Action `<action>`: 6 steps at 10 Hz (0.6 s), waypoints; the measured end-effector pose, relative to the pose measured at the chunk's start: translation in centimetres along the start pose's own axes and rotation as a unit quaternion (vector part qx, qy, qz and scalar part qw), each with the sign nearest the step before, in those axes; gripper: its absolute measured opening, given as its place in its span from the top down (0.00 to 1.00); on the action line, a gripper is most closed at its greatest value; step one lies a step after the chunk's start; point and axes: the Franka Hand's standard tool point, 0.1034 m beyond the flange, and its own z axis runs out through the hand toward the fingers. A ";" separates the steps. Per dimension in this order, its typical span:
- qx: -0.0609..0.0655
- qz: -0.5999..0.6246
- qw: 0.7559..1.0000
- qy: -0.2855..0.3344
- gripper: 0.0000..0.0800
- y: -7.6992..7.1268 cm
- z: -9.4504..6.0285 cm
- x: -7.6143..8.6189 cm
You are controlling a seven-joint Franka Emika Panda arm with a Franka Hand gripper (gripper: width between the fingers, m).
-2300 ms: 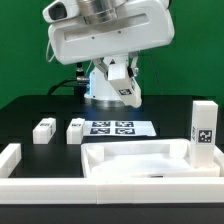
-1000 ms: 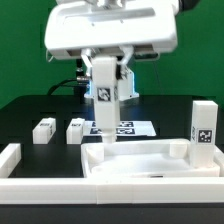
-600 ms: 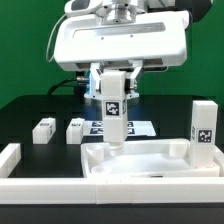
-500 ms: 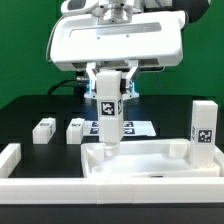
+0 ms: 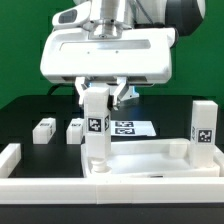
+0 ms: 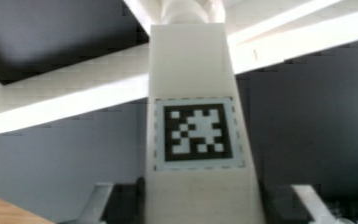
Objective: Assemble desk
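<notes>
— Where is the desk at this moment?

— You see the wide flat white plastic tabletop tray with raised rims lying on the black table, nearest the exterior camera; at its corner on the exterior view's left stands a white square plastic leg with a black-and-white tag, the held leg; it is upright, with its lower end down at the tray's rim; whether it is seated there, you cannot tell.

— And the gripper?

— The gripper is clamped on the held leg near its upper end; in the wrist view the fingers flank the held leg, its tag facing the camera, with the tabletop tray beyond.

— The other parts?

— A second tagged white leg, the standing leg, is upright by the tray's corner on the exterior view's right; the outer lying leg and the inner lying leg rest apart on the table, behind the tray on the left; the marker board lies flat behind the held leg; a low white rail borders the table at the left.
</notes>
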 end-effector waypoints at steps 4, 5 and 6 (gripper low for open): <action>0.002 -0.001 1.000 -0.002 0.64 -0.3 0.2 0.0; 0.001 -0.002 1.000 -0.005 0.64 -0.3 0.4 -0.4; 0.000 -0.003 1.000 -0.007 0.64 -0.2 0.5 -0.7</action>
